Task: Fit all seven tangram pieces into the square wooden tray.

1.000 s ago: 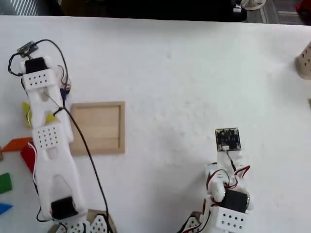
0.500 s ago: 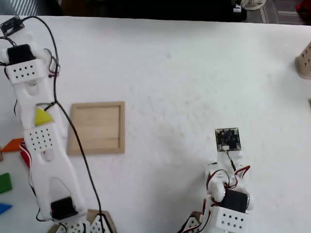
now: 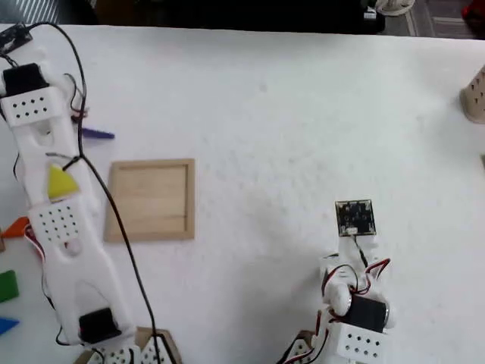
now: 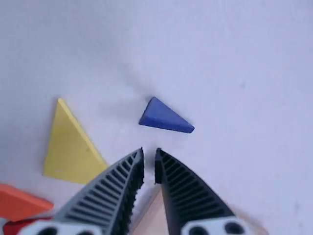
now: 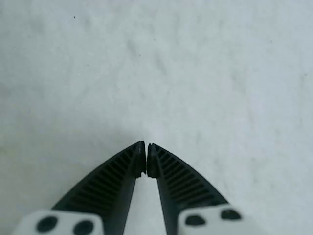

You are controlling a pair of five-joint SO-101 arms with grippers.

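The square wooden tray [image 3: 151, 199] lies at the left of the table with nothing in it. My left arm stretches along its left side, up to the far left corner. My left gripper [image 4: 149, 156] hangs over the table, shut but for a thin slit, holding nothing. Just beyond its tips lies a small blue triangle [image 4: 164, 119], also seen beside the arm [image 3: 98, 134]. A yellow triangle [image 4: 71, 147] lies to one side, peeking past the arm [image 3: 61, 182]. Orange [image 3: 15, 226], green [image 3: 7, 286] and blue [image 3: 6, 324] pieces sit at the left edge. My right gripper [image 5: 146, 159] is shut over bare table.
My right arm [image 3: 352, 303] is folded at the front right, far from the tray. A pale perforated object [image 3: 475, 95] stands at the right edge. A black cable [image 3: 129, 227] runs from the left arm across the tray's left rim. White tabletop stretches between the arms.
My left arm has swung away from me toward the far left corner. The small blue triangle has come out from under it, and the yellow piece now peeks past the arm.
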